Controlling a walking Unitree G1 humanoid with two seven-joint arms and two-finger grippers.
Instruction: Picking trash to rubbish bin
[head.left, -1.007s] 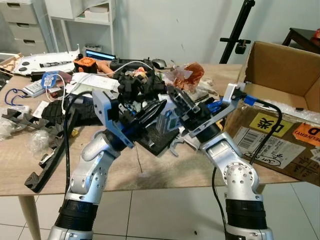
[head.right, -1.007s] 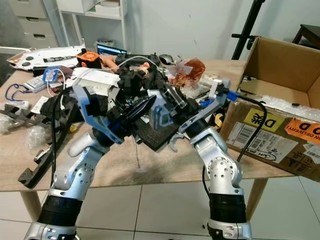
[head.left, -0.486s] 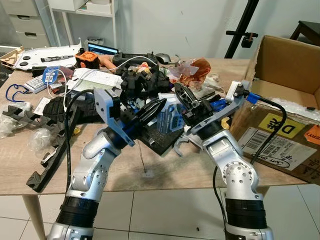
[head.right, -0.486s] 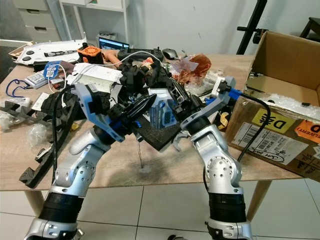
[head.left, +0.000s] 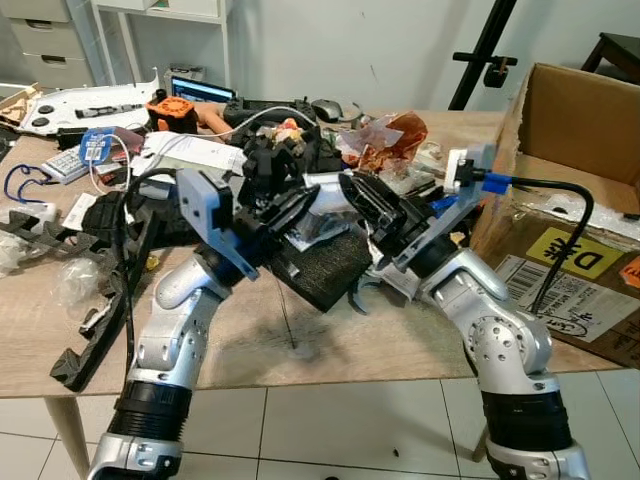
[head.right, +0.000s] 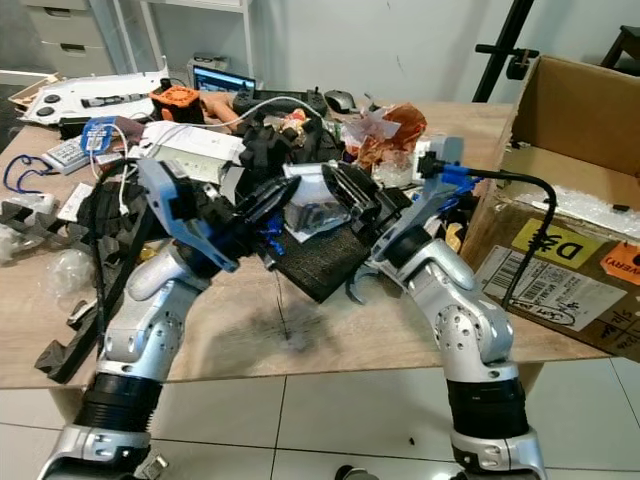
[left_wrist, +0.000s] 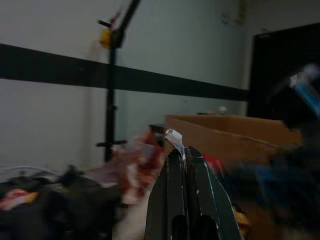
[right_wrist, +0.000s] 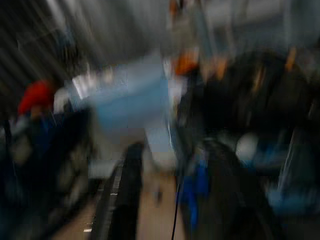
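L hand (left_wrist: 185, 159) clamped on clear plastic bag (head.right: 318, 205), lifting it off counter (head.left: 330, 340); R hand (head.left: 368, 205) spread beside it, prob. supporting. Cardboard box (head.left: 575, 150) at 2 o'clock.

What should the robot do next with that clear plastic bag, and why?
Probably swing the clear plastic bag toward the open cardboard box on the robot's right. The left hand is pinched shut on a corner of it, the right hand sits against its other side, and it is already lifted above the cluttered wooden table.
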